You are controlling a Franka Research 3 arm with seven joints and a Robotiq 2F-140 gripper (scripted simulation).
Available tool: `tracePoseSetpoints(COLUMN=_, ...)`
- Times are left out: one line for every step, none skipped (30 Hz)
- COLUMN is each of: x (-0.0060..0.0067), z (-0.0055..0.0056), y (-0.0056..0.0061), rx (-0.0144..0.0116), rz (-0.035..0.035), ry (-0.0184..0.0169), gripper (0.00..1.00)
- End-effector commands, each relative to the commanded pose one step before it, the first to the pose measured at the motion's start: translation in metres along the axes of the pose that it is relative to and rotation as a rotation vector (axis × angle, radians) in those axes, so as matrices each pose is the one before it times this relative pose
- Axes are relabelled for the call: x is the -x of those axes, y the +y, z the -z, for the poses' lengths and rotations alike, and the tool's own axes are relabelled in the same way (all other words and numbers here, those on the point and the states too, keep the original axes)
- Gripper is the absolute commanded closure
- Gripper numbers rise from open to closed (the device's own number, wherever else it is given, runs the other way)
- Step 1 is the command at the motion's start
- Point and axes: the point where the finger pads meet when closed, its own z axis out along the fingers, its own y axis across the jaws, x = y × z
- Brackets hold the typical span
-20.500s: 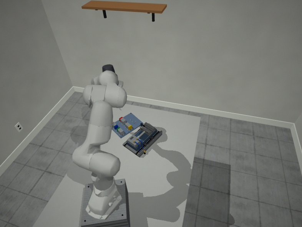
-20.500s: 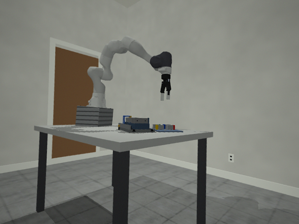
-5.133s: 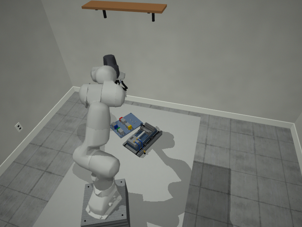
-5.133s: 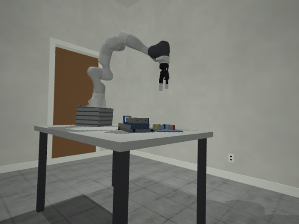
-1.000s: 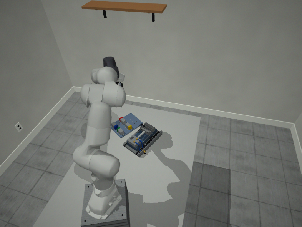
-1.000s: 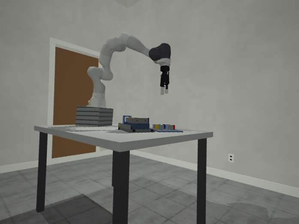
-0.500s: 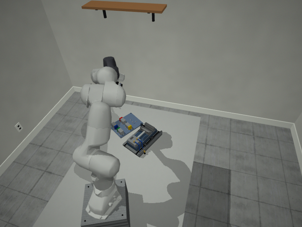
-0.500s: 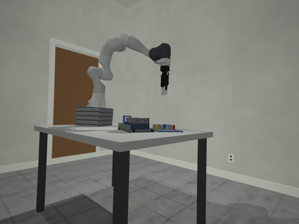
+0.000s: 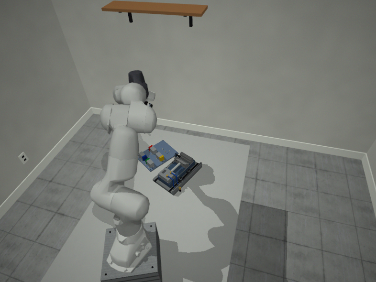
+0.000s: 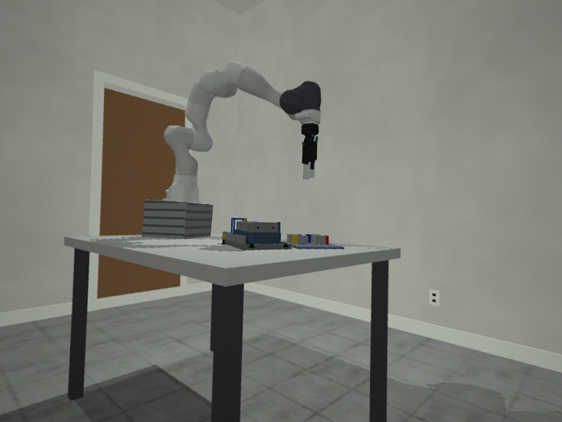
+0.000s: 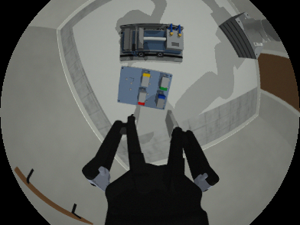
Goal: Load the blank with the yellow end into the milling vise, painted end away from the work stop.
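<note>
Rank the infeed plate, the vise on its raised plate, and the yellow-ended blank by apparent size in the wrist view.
1. Vise with its raised plate: largest, though only slightly.
2. Infeed plate: nearly the same footprint, so this order is unsure.
3. Yellow-ended blank: clearly smallest, lying on the infeed plate.

The arm (image 10: 216,89) rose from its base, bent forward at the elbow, and held the gripper (image 10: 307,174) pointing straight down, its fingers partly closed, parallel, with nothing between them.
</note>
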Motion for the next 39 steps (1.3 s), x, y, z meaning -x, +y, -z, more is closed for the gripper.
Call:
tracePoseSetpoints(x=0.00005, z=0.00014, y=-0.00004, rx=-0.00011, rz=0.0, ry=-0.00019, gripper=0.6)
tracePoseSetpoints(x=0.0, z=0.0, y=0.0, rx=0.0, rz=0.0, ry=0.0, gripper=0.6)
tracePoseSetpoints(x=0.0, z=0.0, y=0.0, rx=0.0, rz=0.0, ry=0.0, gripper=0.6)
tracePoseSetpoints(x=0.0, z=0.0, y=0.0, rx=0.0, rz=0.0, ry=0.0, gripper=0.6)
tracePoseSetpoints(x=0.0, z=0.0, y=0.0, rx=0.0, rz=0.0, ry=0.0, gripper=0.6)
tracePoseSetpoints(x=0.0, z=0.0, y=0.0, rx=0.0, rz=0.0, ry=0.0, gripper=0.6)
tracePoseSetpoints(x=0.0, z=0.0, y=0.0, rx=0.0, rz=0.0, ry=0.0, gripper=0.6)
tracePoseSetpoints(x=0.0, z=0.0, y=0.0, rx=0.0, rz=0.0, ry=0.0, gripper=0.6)
tracePoseSetpoints(x=0.0, z=0.0, y=0.0, rx=0.0, rz=0.0, ry=0.0, gripper=0.6)
tracePoseSetpoints(x=0.0, z=0.0, y=0.0, rx=0.0, rz=0.0, ry=0.0, gripper=0.6)
tracePoseSetpoints(x=0.0, z=0.0, y=0.0, rx=0.0, rz=0.0, ry=0.0, gripper=0.6)
tracePoseSetpoints(x=0.0, z=0.0, y=0.0, rx=0.0, rz=0.0, ry=0.0, gripper=0.6)
tracePoseSetpoints(x=0.0, z=0.0, y=0.0, rx=0.0, rz=0.0, ry=0.0, gripper=0.6)
tracePoseSetpoints(x=0.0, z=0.0, y=0.0, rx=0.0, rz=0.0, ry=0.0, gripper=0.6)
tracePoseSetpoints(x=-0.00227, z=-0.00955, y=-0.00194, rx=-0.00041, rz=-0.00268, ry=-0.00072, gripper=0.6)
tracePoseSetpoints(x=-0.00227, z=-0.00954, y=-0.00194, rx=-0.00041, rz=-0.00268, ry=-0.00072, gripper=0.6)
tracePoseSetpoints(x=-0.00227, z=-0.00954, y=-0.00194, rx=-0.00041, rz=-0.00268, ry=-0.00072, gripper=0.6)
tracePoseSetpoints(x=-0.00227, z=-0.00954, y=-0.00194, rx=-0.00041, rz=-0.00268, ry=-0.00072, gripper=0.6)
tracePoseSetpoints(x=-0.00227, z=-0.00954, y=-0.00194, rx=-0.00041, rz=-0.00268, ry=-0.00072, gripper=0.6)
tracePoseSetpoints(x=0.0, z=0.0, y=0.0, rx=0.0, rz=0.0, ry=0.0, gripper=0.6)
tracePoseSetpoints(x=0.0, z=0.0, y=0.0, rx=0.0, rz=0.0, ry=0.0, gripper=0.6)
tracePoseSetpoints(x=0.0, z=0.0, y=0.0, rx=0.0, rz=0.0, ry=0.0, gripper=0.6)
tracePoseSetpoints(x=0.0, z=0.0, y=0.0, rx=0.0, rz=0.0, ry=0.0, gripper=0.6)
tracePoseSetpoints(x=0.0, z=0.0, y=0.0, rx=0.0, rz=0.0, ry=0.0, gripper=0.6)
tracePoseSetpoints(x=0.0, z=0.0, y=0.0, rx=0.0, rz=0.0, ry=0.0, gripper=0.6)
tracePoseSetpoints(x=0.0, z=0.0, y=0.0, rx=0.0, rz=0.0, ry=0.0, gripper=0.6)
tracePoseSetpoints(x=0.0, z=0.0, y=0.0, rx=0.0, rz=0.0, ry=0.0, gripper=0.6)
tracePoseSetpoints(x=0.0, z=0.0, y=0.0, rx=0.0, rz=0.0, ry=0.0, gripper=0.6)
tracePoseSetpoints(x=0.0, z=0.0, y=0.0, rx=0.0, rz=0.0, ry=0.0, gripper=0.6)
tracePoseSetpoints(x=0.0, z=0.0, y=0.0, rx=0.0, rz=0.0, ry=0.0, gripper=0.6)
tracePoseSetpoints(x=0.0, z=0.0, y=0.0, rx=0.0, rz=0.0, ry=0.0, gripper=0.6)
tracePoseSetpoints(x=-0.00513, z=-0.01175, y=0.00024, rx=0.00753, rz=0.00173, ry=0.00624, gripper=0.6)
tracePoseSetpoints(x=-0.00204, z=-0.00954, y=-0.00222, rx=-0.00188, rz=-0.00043, ry=-0.00156, gripper=0.6)
tracePoseSetpoints(x=-0.00206, z=-0.00954, y=-0.0022, rx=-0.00188, rz=-0.00043, ry=-0.00156, gripper=0.6)
tracePoseSetpoints(x=-0.00207, z=-0.00954, y=-0.00218, rx=-0.00188, rz=-0.00043, ry=-0.00156, gripper=0.6)
tracePoseSetpoints(x=-0.00209, z=-0.00954, y=-0.00216, rx=-0.00188, rz=-0.00043, ry=-0.00156, gripper=0.6)
tracePoseSetpoints(x=0.0, z=0.0, y=0.0, rx=0.0, rz=0.0, ry=0.0, gripper=0.6)
tracePoseSetpoints(x=0.0, z=0.0, y=0.0, rx=0.0, rz=0.0, ry=0.0, gripper=0.6)
tracePoseSetpoints(x=0.0, z=0.0, y=0.0, rx=0.0, rz=0.0, ry=0.0, gripper=0.6)
